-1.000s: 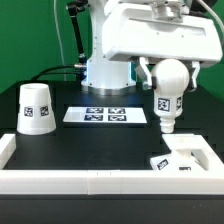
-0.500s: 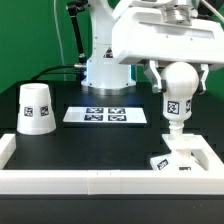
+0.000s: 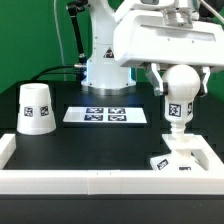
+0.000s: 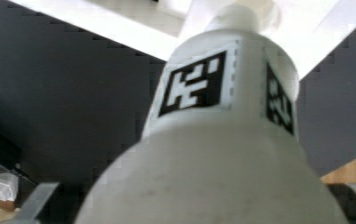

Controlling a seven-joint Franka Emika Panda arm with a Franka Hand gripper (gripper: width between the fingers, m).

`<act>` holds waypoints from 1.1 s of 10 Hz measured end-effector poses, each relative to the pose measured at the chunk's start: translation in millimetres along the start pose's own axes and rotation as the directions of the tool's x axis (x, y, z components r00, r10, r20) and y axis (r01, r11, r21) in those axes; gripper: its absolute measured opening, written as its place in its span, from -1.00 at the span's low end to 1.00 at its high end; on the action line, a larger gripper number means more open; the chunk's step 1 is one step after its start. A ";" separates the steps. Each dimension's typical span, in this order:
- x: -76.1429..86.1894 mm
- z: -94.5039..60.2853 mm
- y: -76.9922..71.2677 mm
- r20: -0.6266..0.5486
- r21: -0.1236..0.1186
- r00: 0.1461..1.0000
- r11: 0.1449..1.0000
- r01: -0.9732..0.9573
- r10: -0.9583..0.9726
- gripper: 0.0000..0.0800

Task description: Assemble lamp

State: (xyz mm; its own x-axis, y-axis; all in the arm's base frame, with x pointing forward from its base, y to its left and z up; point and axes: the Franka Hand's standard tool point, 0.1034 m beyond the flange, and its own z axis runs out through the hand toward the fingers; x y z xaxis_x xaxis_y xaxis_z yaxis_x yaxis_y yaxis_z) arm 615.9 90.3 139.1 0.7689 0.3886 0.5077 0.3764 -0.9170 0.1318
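The bulb (image 3: 178,97) lower, nearer the base (image 3: 196,157).

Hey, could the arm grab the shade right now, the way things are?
Probably not yet. The tool is closed on the bulb, held upright over the base. The shade stands in the open at the exterior view's left, so the way looks free once the bulb is released.
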 end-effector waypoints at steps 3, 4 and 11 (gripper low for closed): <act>-3.7 4.2 -3.2 0.007 0.004 1.000 1.000 0.002 -0.002 0.44; -5.1 5.8 -4.5 0.010 0.005 1.000 1.000 0.003 -0.003 0.44; -16.9 18.3 -7.6 -0.001 -0.008 1.000 1.000 0.006 -0.006 0.44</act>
State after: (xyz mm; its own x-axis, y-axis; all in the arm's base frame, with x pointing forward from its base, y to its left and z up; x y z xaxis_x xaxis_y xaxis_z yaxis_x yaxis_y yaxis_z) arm 609.5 92.4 114.0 0.7661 0.3937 0.5081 0.3768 -0.9155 0.1413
